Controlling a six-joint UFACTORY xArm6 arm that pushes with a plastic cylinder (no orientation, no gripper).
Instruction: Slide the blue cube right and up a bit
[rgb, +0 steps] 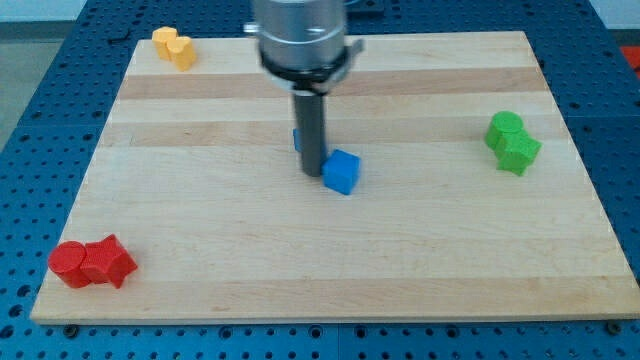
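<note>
The blue cube (341, 171) lies near the middle of the wooden board (200, 220). My tip (313, 174) rests on the board right at the cube's left side, touching or almost touching it. A second blue block (297, 140) is mostly hidden behind the rod, just up and left of the cube; its shape cannot be made out.
Two yellow blocks (173, 46) sit at the board's top left corner. Two green blocks (512, 142) sit at the right. Two red blocks (92, 263) sit at the bottom left. The board's edges border a blue perforated table.
</note>
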